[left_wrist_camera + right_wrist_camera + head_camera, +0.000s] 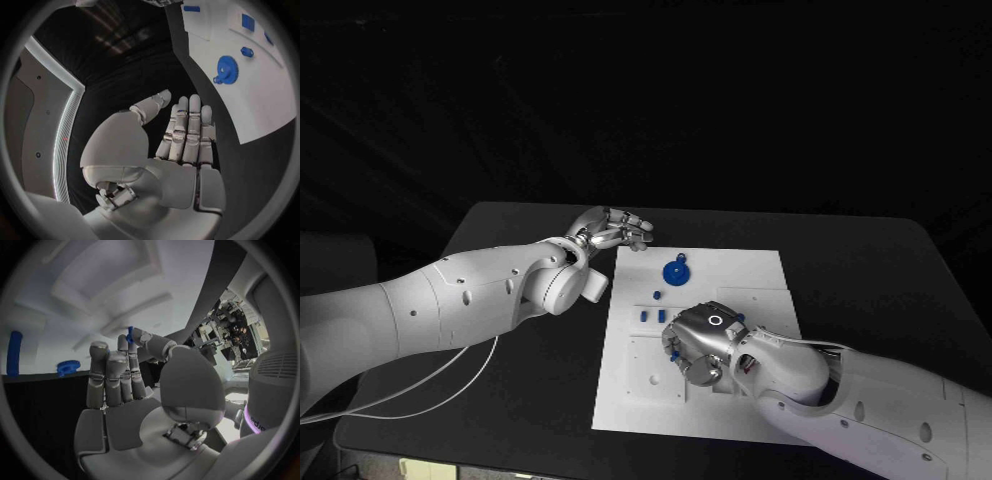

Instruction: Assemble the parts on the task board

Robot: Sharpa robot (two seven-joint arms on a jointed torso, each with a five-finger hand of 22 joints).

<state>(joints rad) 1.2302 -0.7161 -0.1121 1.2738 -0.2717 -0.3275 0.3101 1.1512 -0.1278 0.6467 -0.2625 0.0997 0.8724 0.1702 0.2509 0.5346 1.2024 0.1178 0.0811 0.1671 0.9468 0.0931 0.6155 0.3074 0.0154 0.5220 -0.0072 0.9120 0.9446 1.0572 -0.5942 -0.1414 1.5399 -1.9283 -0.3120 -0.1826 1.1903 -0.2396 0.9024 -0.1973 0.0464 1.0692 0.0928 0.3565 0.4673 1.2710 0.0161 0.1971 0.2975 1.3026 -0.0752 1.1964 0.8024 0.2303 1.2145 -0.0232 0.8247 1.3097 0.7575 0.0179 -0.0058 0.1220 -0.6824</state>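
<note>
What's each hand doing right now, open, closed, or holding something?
Left hand: open, fingers straight, holding nothing, beside the white board.
Right hand: pinching a small blue part over the board.

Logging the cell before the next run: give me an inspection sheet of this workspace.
Surface: black table, white task board in its middle.
Job's things: blue gear and small blue parts on the board.
Clutter: nothing seen.
Hands: left hand open at the board's far corner, holding nothing; right hand over the board, a small blue piece at its fingertips.
Cables: white cable under the left arm.
Surroundings: dark.
</note>
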